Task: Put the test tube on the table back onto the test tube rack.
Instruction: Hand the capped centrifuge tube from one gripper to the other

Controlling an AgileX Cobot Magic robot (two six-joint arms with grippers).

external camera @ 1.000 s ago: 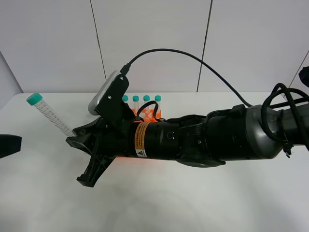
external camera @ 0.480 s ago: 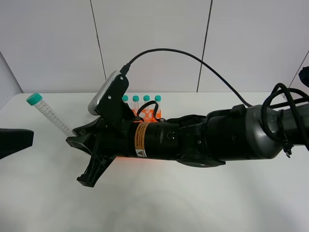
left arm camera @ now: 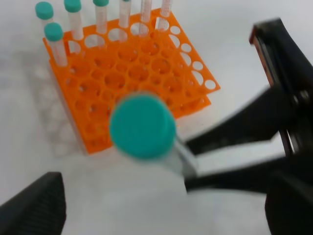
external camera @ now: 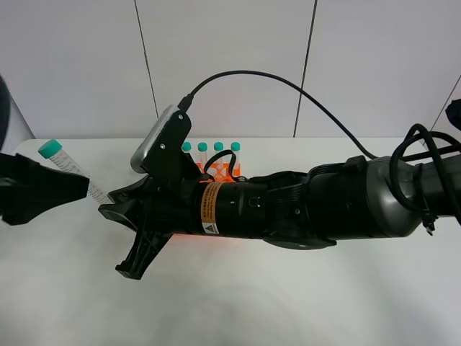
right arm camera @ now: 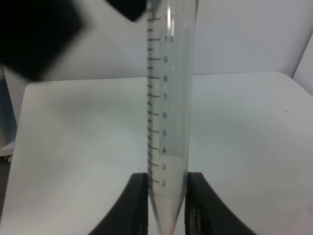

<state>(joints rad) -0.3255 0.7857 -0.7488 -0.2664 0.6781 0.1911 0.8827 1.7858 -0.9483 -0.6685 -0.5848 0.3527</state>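
Above the white surface (external camera: pixel 302 306), the right gripper (external camera: pixel 106 205) stays clamped on the conical tip of the tilted test tube (external camera: pixel 63 161). The left gripper (external camera: pixel 61 190), spread wide, has slid in toward its teal cap (left arm camera: pixel 142 126), toward the side of the orange test tube rack (left arm camera: pixel 142 83).

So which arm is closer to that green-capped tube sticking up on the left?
Right. The right gripper has its jaws shut on the pointed lower end of the test tube. The left gripper is at the capped end, jaws open on either side, not touching it.
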